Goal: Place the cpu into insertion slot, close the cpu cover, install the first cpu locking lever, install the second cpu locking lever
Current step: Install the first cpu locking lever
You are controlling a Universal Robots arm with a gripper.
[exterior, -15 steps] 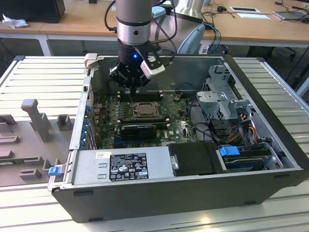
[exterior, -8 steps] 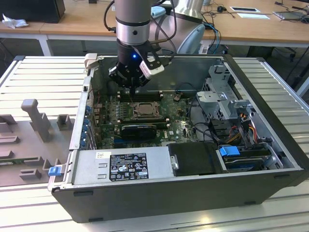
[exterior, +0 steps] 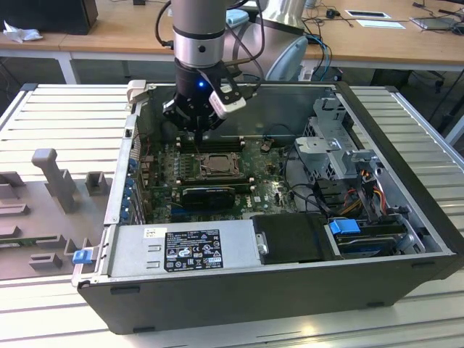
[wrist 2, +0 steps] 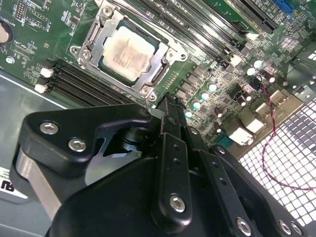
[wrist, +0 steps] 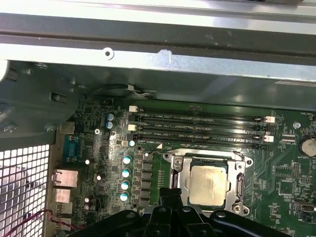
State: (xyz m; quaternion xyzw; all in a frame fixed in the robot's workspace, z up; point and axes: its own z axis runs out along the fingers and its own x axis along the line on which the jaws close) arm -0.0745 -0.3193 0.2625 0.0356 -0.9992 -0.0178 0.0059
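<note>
The cpu (wrist 2: 129, 52) sits in the insertion slot (wrist 2: 159, 74) under the closed cpu cover (wrist 2: 94, 37); its printing is illegible. The gripper (wrist 2: 170, 106) hovers beside the socket with fingers pressed together, grasping nothing.

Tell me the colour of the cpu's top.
Pale silver-grey, slightly tarnished; the cpu shows best in the second wrist view.

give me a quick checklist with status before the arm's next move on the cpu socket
1. cpu seated in the insertion slot: ok, lying flat and square in both wrist views.
2. cpu cover down over the chip: ok, frame lies around it.
3. Locking levers latched: cannot tell.
4. gripper empty: ok, nothing held at its tip.
5. Gripper position: ok, above the board beside the socket, near the memory slots.
6. Red wire away from the socket: ok.
</note>
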